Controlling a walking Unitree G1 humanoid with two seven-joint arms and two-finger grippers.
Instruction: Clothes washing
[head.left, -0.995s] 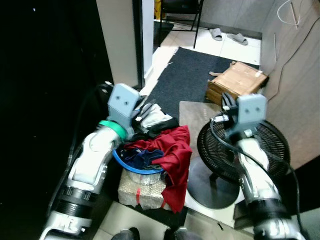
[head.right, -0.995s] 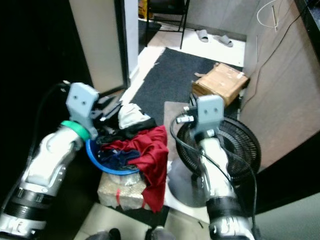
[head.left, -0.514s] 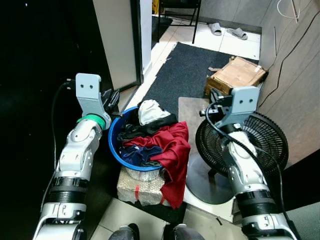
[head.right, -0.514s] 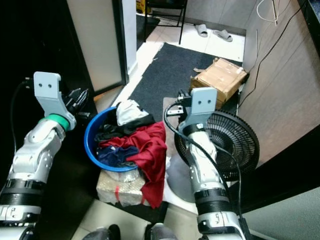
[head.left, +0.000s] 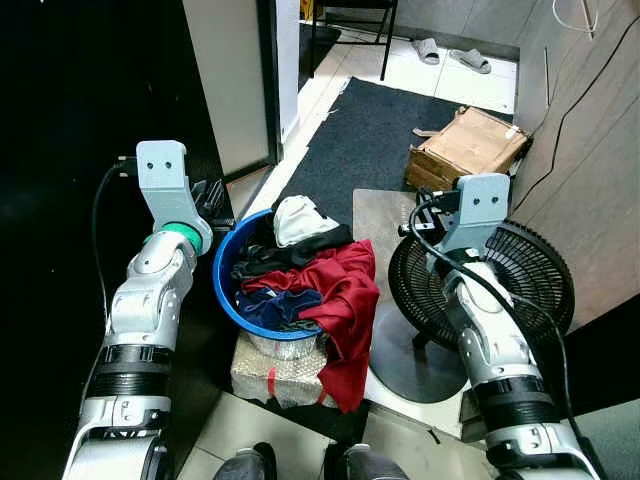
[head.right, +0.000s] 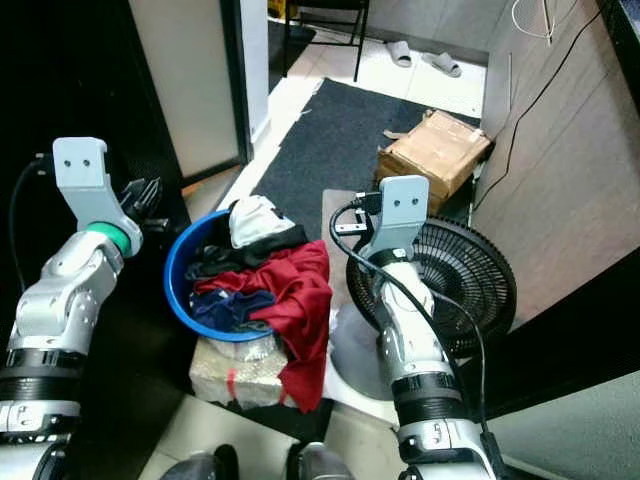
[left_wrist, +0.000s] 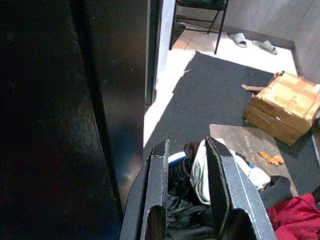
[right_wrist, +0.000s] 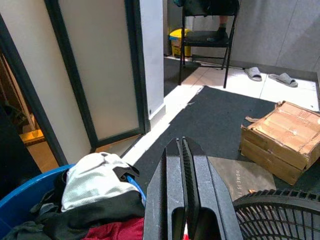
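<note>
Dark matting and pale tiles ran ahead of us, past a cardboard box (head.left: 468, 147) and a floor fan (head.left: 485, 298). Our laundry sat in a blue basin (head.left: 222, 290) propped on a wrapped block (head.left: 275, 372), likely to keep it within reach. A red garment (head.left: 345, 300) spilled over its rim. Our left gripper (left_wrist: 186, 165) hovered just beside the basin with fingers apart, gripping nothing, seemingly poised for its rim. Our right gripper (right_wrist: 182, 172) was pressed together and empty above the fan.
</note>
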